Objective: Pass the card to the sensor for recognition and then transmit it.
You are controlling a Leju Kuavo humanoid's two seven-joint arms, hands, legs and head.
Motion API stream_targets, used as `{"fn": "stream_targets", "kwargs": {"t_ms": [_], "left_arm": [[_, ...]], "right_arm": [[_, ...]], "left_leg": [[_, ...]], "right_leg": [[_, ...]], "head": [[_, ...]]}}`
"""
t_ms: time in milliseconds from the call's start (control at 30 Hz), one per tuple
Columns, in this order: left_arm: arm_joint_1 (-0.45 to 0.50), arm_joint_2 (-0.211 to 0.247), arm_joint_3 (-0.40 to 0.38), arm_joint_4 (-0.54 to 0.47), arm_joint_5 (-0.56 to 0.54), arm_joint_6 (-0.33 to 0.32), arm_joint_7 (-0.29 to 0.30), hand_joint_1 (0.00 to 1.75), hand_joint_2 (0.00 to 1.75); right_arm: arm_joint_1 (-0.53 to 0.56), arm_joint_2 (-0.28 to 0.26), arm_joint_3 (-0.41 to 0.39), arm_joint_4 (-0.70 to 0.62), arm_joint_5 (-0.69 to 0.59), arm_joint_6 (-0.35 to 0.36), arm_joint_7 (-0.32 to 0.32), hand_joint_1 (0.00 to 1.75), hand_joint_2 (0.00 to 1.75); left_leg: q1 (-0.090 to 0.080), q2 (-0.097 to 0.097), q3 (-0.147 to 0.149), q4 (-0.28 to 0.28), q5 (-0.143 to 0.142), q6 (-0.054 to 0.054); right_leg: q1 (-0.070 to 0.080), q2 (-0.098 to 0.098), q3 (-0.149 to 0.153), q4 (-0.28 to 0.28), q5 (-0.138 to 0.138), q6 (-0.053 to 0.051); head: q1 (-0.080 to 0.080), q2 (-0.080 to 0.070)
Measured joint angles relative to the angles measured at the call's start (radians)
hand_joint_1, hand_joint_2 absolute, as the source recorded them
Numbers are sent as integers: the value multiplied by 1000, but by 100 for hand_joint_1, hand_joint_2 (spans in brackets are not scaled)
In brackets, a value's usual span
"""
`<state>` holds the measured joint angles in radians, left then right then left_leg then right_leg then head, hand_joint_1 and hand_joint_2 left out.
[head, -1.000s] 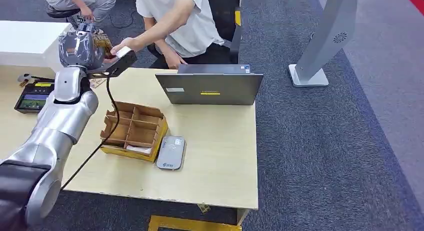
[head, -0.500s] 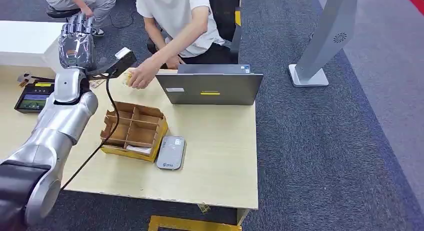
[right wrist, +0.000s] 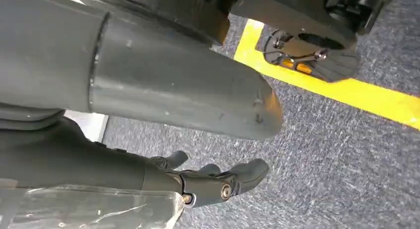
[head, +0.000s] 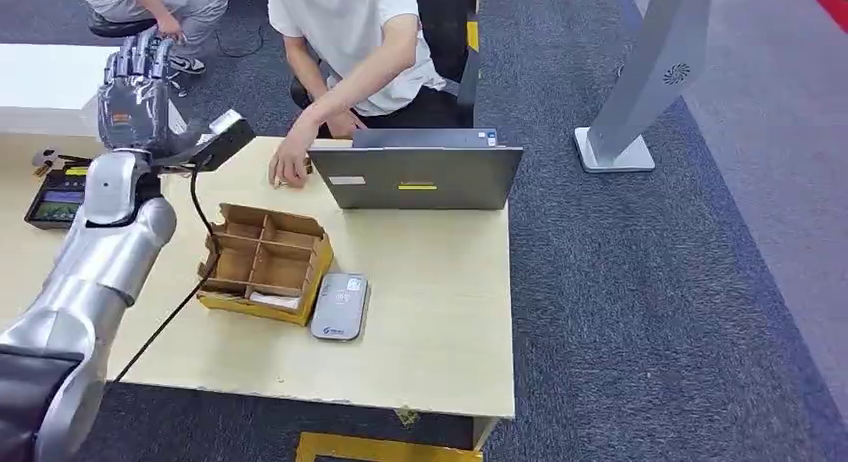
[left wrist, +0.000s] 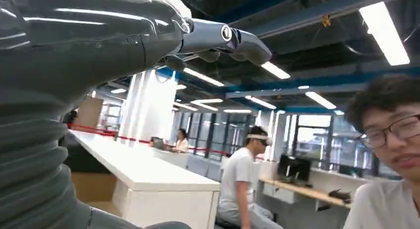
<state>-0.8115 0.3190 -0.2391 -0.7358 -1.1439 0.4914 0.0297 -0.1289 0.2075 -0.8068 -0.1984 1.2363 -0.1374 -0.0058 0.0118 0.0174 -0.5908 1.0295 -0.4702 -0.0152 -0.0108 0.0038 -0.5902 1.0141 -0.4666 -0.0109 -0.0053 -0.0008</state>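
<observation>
Head view, upper left of the frame: the silver left arm reaches up from the lower left corner, its left hand (head: 135, 87) raised upright with fingers extended, spread and grasping nothing. Right of it, near centre, a person's hand (head: 290, 165) rests on the table (head: 430, 302); whether it covers the card cannot be told. Right wrist view: the right hand (right wrist: 218, 182) hangs over carpet, fingers loosely curled, grasping nothing.

Sensor (head: 340, 306) just right of box (head: 264, 262)
</observation>
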Motion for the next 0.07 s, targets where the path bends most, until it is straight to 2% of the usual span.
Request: {"fn": "stream_targets", "kwargs": {"t_ms": [67], "left_arm": [[178,62,46,-176,71,32,-21,0,175]], "right_arm": [[16,0,-9,0,-23,-14,-17,0,0]], "left_leg": [[0,7,5,-2,-4,-2]], "right_leg": [[-1,8,1,0,-3,-1]], "head": [[0,0]]}}
